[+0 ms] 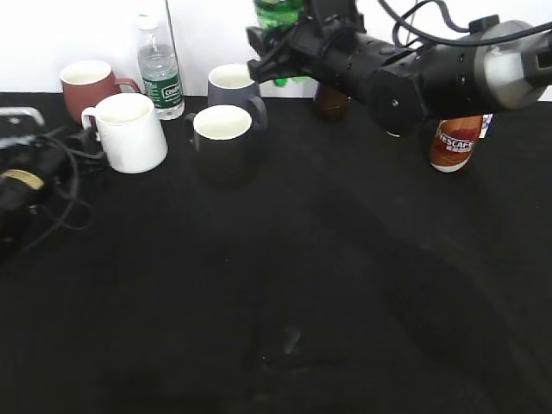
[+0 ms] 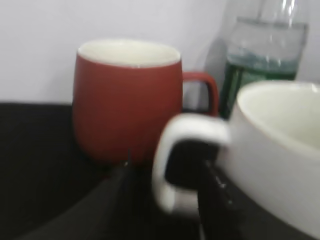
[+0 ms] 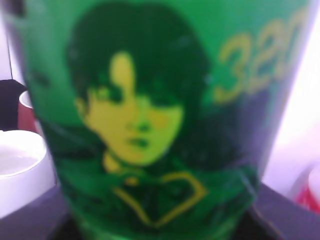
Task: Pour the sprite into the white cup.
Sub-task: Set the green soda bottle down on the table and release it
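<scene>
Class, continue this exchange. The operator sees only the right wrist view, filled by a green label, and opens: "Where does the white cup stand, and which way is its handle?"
Observer: The white cup stands front left among the mugs, handle pointing left.
Operator: Is the left gripper close?
Observer: Yes. The left gripper is open, its fingers flanking that handle.
Operator: And my bottle?
Observer: The sprite is at the back, the right gripper around it; the grip is unclear.
</scene>
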Robot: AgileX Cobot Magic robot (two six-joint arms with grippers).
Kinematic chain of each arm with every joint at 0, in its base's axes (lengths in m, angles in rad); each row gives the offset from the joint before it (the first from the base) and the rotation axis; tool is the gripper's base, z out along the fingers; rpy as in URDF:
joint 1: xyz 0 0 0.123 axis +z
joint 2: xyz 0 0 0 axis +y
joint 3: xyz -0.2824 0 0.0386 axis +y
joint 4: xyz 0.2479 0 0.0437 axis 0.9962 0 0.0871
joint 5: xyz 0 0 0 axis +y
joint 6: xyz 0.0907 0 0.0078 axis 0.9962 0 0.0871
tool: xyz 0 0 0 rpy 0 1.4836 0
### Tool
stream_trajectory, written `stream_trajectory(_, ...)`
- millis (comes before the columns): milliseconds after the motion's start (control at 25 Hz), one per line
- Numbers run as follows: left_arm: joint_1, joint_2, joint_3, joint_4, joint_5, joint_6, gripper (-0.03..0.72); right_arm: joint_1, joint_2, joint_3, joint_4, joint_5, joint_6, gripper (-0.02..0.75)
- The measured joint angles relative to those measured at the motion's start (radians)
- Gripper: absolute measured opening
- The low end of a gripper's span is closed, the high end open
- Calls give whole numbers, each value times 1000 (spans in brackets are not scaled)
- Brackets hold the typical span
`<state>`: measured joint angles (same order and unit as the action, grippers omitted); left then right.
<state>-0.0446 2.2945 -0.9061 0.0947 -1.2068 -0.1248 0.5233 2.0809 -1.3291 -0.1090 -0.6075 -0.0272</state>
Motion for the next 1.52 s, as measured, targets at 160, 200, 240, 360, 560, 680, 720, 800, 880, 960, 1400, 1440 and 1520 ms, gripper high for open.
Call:
stream_trajectory(160, 0, -262, 229, 41, 22, 2, 343, -112, 6, 0, 25, 27, 94, 417)
stream_trajectory(200, 0, -337, 258, 46, 84, 2, 343, -135, 22, 0, 30, 23, 102, 417)
stream_trajectory(240, 0, -412, 269, 56, 199, 2, 343, -147, 53, -1, 32, 0, 108, 414)
stream_trajectory(360, -1, -585, 270, 69, 466, -1, 344, -148, 155, -1, 31, -59, 117, 410)
stream_trajectory(560, -36, -706, 270, 70, 649, -1, 344, -148, 215, 78, 31, -249, 117, 407)
stream_trajectory(680, -64, -708, 270, 71, 713, -1, 344, -148, 295, 83, 31, -306, 116, 407)
stream_trajectory(720, -70, -708, 270, 71, 719, -1, 344, -148, 314, 84, 32, -343, 111, 407)
stream_trajectory(800, -75, -708, 270, 70, 740, -4, 344, -148, 346, 84, 34, -386, 92, 407)
stream_trajectory(880, -78, -709, 270, 70, 754, -4, 344, -148, 362, 83, 39, -395, 85, 407)
stream_trajectory(960, -79, -709, 270, 70, 762, -4, 344, -148, 371, 74, 42, -401, 75, 407)
stream_trajectory(1400, -79, -709, 270, 67, 811, -8, 344, -148, 292, 204, 53, -430, 44, 599)
stream_trajectory(1440, -79, -712, 270, 66, 841, -21, 344, -148, 272, 232, 53, -430, 42, 599)
stream_trajectory(1520, -81, -725, 270, 66, 903, -32, 360, -148, 209, 286, 53, -359, 41, 599)
